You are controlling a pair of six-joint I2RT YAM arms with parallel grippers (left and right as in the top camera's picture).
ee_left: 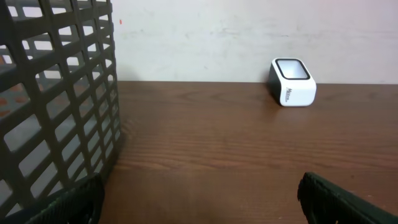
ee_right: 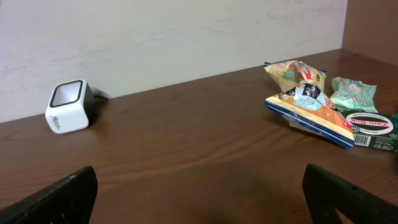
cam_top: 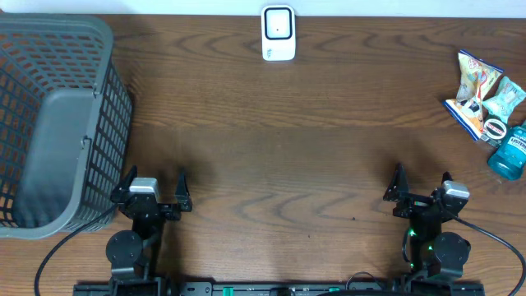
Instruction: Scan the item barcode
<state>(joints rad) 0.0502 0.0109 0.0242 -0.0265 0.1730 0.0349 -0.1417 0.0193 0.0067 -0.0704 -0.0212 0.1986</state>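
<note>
wood-grain table (cam_top: 288,156), matt plastic basket (cam_top: 117,99), glossy plastic scanner (cam_top: 278,34), shiny crinkled snack packets (cam_top: 477,92).

Scanner (cam_top: 278,33): far bench (cam_top: 288,148) edge, centre.
Basket (cam_top: 49,123): left side.
Snack packets (cam_top: 479,92): right edge, beside blue bottle (cam_top: 509,154).
Left gripper (cam_top: 156,186), right gripper (cam_top: 422,182): fingers apart, empty.

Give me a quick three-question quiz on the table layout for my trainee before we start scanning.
1. Fill in: the barcode scanner stands at the table's ___ edge, by the wall.
2. True or false: the left claw and right claw are both open and empty.
3. Which lies closest to the snack bags? A. barcode scanner B. Listerine bottle C. left claw

Key: 1 far; 2 true; 3 B
</note>
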